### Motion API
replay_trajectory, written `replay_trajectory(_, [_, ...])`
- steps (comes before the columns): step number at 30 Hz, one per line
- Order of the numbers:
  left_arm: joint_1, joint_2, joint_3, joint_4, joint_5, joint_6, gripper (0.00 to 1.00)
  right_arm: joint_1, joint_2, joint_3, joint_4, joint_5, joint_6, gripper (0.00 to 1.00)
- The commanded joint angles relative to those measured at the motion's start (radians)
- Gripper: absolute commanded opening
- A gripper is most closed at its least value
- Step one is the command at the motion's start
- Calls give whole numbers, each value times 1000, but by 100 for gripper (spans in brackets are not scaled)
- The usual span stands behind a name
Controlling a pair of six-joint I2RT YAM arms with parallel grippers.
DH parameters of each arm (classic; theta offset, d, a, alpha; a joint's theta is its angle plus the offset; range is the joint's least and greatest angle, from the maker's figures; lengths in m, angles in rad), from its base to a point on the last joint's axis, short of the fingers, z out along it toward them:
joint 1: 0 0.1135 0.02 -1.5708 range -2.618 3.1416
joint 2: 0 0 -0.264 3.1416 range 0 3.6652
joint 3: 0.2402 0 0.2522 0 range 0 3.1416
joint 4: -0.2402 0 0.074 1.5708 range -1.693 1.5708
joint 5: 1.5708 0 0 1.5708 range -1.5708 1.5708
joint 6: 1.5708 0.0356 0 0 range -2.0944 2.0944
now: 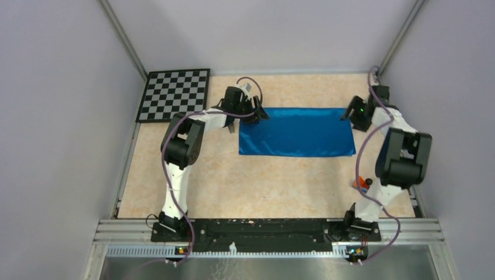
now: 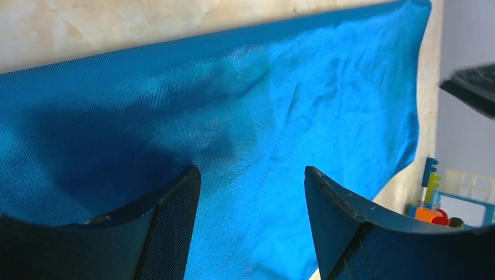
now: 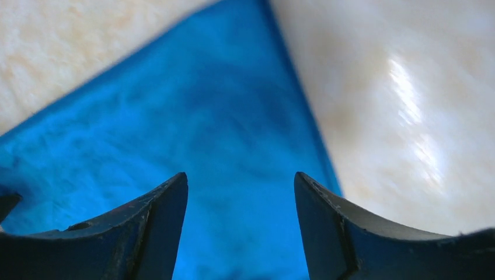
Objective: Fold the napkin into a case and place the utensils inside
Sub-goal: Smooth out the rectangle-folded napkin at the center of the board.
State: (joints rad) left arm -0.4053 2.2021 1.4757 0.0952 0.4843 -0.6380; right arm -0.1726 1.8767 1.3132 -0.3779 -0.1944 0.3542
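Observation:
The bright blue napkin (image 1: 297,133) lies flat as a wide rectangle in the middle of the table. My left gripper (image 1: 261,114) hovers over its far left corner, open, with only cloth (image 2: 245,105) showing between the fingers (image 2: 175,221). My right gripper (image 1: 349,116) sits over the far right corner, also open above the cloth (image 3: 192,128), holding nothing. Dark fork tines (image 1: 232,126) poke out under the left arm, just left of the napkin. The knife is out of view.
A black-and-white checkerboard (image 1: 175,94) lies at the back left. A small orange object (image 1: 363,182) sits by the right arm's base, and coloured plastic pieces (image 2: 435,201) show past the napkin's end. Grey walls close in on three sides.

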Motion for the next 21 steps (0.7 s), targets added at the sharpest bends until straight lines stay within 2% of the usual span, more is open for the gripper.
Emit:
replay_trajectory(1, [5, 46, 26, -149, -91, 85, 72, -93, -234, -206, -21, 72, 66, 65])
replay_trajectory(5, [-1, 28, 25, -141, -63, 83, 72, -93, -306, -317, -45, 82, 69, 54])
replay_trajectory(11, [-28, -41, 11, -143, -31, 84, 72, -96, -283, -354, -57, 104, 25, 47])
replay_trajectory(21, [-60, -153, -1, -151, -7, 87, 72, -94, -267, -369, -38, 120, 5, 45])
